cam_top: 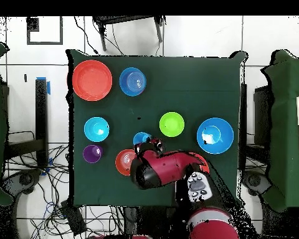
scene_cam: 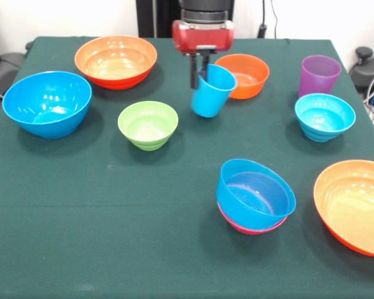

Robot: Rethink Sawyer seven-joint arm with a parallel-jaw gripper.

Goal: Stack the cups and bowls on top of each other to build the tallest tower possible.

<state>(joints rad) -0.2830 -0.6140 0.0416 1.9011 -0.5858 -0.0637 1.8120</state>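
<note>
Looking from the front, you saw the fingers (scene_cam: pixel 201 73) clamped on the light blue cup (scene_cam: pixel 212 91), tilted clear above the tabletop (scene_cam: pixel 112 212). Overhead, the arm (cam_top: pixel 167 169) hid that grip, leaving only the cup's rim showing.

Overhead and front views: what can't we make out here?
- Gripper jaws: the front view shows both dark fingers at the light blue cup; the tip of one is hidden inside the cup.
- Light blue cup: overhead, the arm covers part of it.
- Pink bowl: front, only a rim sliver shows under the blue bowl; overhead it is fully hidden.
- Large orange bowl: front, cut off by the right edge.
</note>
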